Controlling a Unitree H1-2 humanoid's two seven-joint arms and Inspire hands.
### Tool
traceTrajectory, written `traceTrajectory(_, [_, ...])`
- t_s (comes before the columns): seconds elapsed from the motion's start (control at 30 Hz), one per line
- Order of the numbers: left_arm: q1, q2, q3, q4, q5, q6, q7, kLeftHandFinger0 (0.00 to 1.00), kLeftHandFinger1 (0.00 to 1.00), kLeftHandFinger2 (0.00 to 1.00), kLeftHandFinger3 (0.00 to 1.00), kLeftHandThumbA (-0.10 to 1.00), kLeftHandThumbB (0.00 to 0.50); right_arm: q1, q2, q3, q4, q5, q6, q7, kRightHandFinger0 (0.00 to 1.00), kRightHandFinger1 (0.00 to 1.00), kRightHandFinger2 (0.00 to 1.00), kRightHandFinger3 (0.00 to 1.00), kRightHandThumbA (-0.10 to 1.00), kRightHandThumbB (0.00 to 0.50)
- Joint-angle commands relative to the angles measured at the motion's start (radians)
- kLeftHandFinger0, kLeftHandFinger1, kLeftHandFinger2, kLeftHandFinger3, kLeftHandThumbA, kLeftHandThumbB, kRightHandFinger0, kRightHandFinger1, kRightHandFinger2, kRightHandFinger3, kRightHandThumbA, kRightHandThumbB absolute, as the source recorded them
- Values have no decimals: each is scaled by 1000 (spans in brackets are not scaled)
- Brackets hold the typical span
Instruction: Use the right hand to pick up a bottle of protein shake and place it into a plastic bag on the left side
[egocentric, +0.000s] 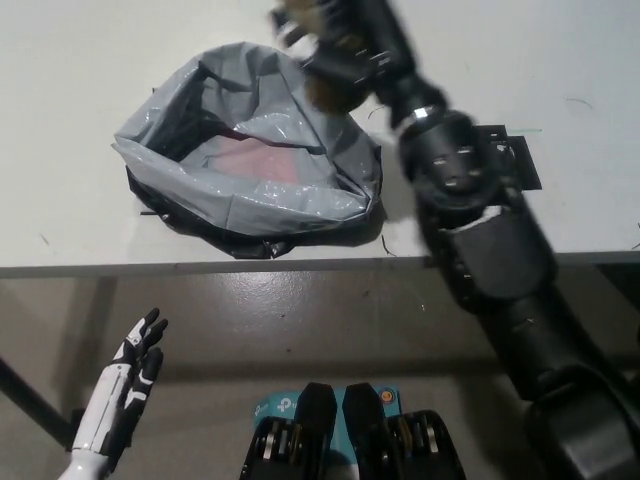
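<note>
While the white left hand (125, 385) rests low at the lower left, below the desk edge, with its fingers apart and holding nothing, a grey plastic bag (250, 150) lies open on the white desk (70, 60), left of centre. Something reddish shows inside its crumpled mouth. Just right of the bag's upper rim, the black right hand (340, 45) is wrapped around the protein shake bottle (325, 85), a blurred tan shape held off the desk at the bag's top right edge. From there the black right arm (480, 250) runs down to the lower right, crossing a flat black mat (515, 160) on the desk.
</note>
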Motion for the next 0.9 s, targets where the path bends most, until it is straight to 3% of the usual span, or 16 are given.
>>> traceTrajectory(0.0, [-14,18,5,-9,-25,-15,-17,1000,1000,1000,1000,1000,157,-216,43,153,194,-268,-126,-65,0,335,776,870,-100,152])
traceTrajectory(0.1, [-28,15,-2,-10,-35,-10,-27,1000,1000,1000,1000,1000,176,-260,55,217,318,-307,-160,-87,0,431,848,961,-100,151])
traceTrajectory(0.33, [-43,26,-5,-15,-44,-22,-40,1000,1000,1000,1000,1000,147,-305,89,299,522,-349,-199,-136,1,479,857,989,-100,141])
traceTrajectory(0.43, [-38,27,-9,-26,-40,-5,-45,1000,1000,1000,1000,1000,166,-301,103,319,597,-367,-205,-154,28,528,911,1000,-100,162])
traceTrajectory(0.5, [-34,26,-11,-36,-20,-1,-39,1000,1000,1000,1000,1000,171,-297,110,326,638,-375,-216,-160,41,546,925,1000,-100,152])
traceTrajectory(0.53, [-33,25,-9,-43,-36,12,-47,1000,1000,1000,1000,1000,174,-291,113,328,653,-383,-221,-170,65,504,832,898,-100,181])
traceTrajectory(0.57, [-32,26,-9,-47,-40,17,-52,1000,1000,1000,1000,1000,167,-288,114,326,658,-385,-212,-162,117,534,864,922,15,230])
traceTrajectory(0.6, [-32,27,-9,-48,-41,18,-54,1000,1000,1000,1000,1000,165,-289,115,324,662,-388,-210,-159,152,517,796,860,139,243])
traceTrajectory(0.63, [-38,28,-9,-45,-40,17,-55,1000,1000,1000,1000,1000,147,-293,114,305,673,-356,-213,-70,621,949,1000,1000,508,365])
traceTrajectory(0.67, [-44,28,-8,-41,-44,15,-57,1000,1000,1000,1000,1000,154,-300,114,300,685,-344,-206,9,1000,1000,1000,1000,638,429])
traceTrajectory(0.8, [-50,24,-5,-33,-42,11,-53,1000,1000,1000,1000,1000,173,-320,121,324,705,-365,-176,132,1000,1000,1000,1000,799,500])
traceTrajectory(0.87, [-58,21,-7,-24,-22,4,-43,1000,1000,1000,1000,1000,183,-328,121,327,712,-376,-184,142,1000,1000,1000,1000,842,500])
